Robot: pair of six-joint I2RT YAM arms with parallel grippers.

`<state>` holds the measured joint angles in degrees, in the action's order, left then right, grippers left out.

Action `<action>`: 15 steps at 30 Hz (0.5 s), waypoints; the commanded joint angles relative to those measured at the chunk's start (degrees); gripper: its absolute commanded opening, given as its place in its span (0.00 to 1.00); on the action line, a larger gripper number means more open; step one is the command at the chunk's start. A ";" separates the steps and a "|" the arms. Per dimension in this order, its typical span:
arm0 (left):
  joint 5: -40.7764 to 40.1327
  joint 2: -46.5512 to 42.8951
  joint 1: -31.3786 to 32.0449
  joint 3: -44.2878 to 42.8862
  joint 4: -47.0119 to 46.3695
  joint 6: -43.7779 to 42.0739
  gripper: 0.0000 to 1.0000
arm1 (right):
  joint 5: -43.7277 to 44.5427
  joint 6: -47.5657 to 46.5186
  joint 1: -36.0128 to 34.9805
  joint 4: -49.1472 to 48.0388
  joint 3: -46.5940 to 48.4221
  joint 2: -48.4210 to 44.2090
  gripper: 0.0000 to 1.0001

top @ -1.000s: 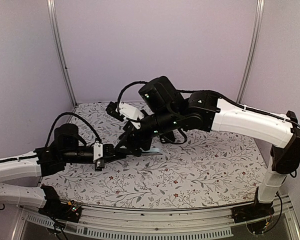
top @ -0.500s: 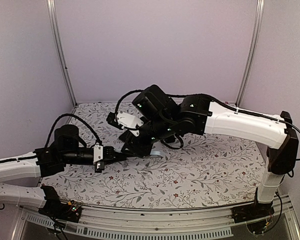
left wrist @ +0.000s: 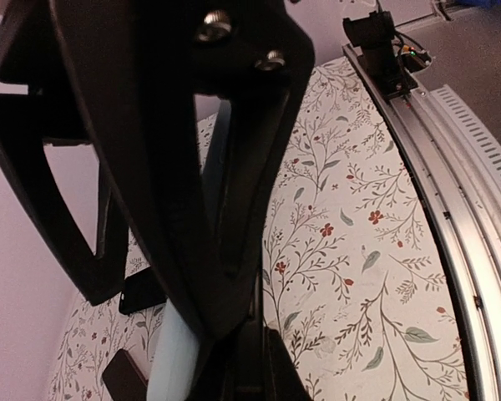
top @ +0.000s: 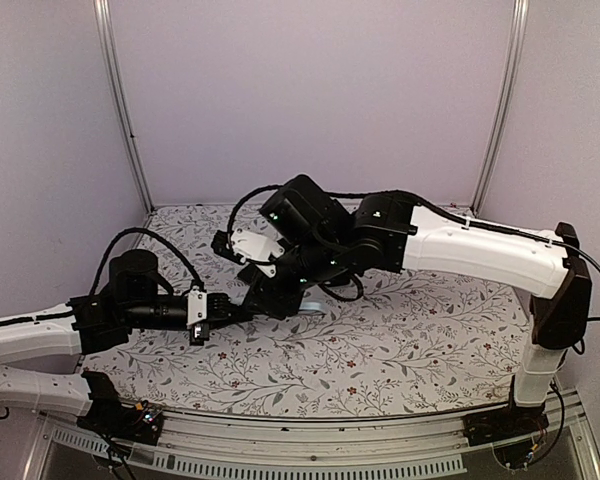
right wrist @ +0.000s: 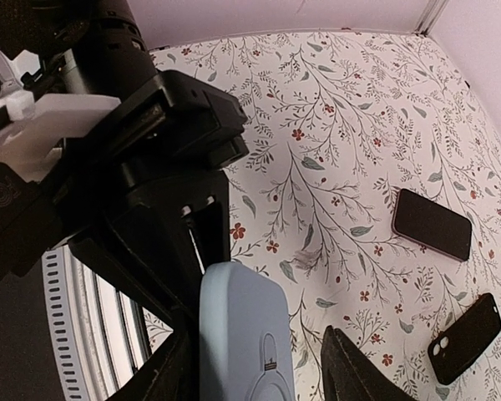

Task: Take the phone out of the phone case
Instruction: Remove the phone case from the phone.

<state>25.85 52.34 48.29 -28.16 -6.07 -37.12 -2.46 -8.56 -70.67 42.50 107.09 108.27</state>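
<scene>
A light blue phone case (right wrist: 246,334) is at my left gripper's tips, between my right gripper's open fingers (right wrist: 175,368), its back toward the right wrist camera. Whether a phone sits in it is hidden. It also shows as a pale strip in the left wrist view (left wrist: 179,359) and in the top view (top: 312,301). My right gripper (top: 278,292) is part open around the case, well above the table's middle left. My left gripper (top: 220,308) reaches in from the left. Its jaws stand together, the tips (right wrist: 204,251) at the case's top corner. I cannot tell whether they pinch the case.
A dark phone (right wrist: 432,224) and a black case with a camera cutout (right wrist: 462,326) lie flat on the floral tablecloth (right wrist: 342,142). In the top view the arms hide them. The metal front rail (left wrist: 459,167) runs along the table's near edge.
My right arm has come down to the blue case at the left gripper. The left arm has barely moved.
</scene>
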 commanded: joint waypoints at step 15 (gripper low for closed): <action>-0.16 -1.18 0.93 -2.20 -3.16 -0.58 0.00 | 7.91 0.36 -0.79 2.63 1.72 1.95 0.36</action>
<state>24.80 52.36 48.34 -28.16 -5.13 -37.39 2.70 -8.40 -71.64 42.68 107.35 109.25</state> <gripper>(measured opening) 0.085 0.380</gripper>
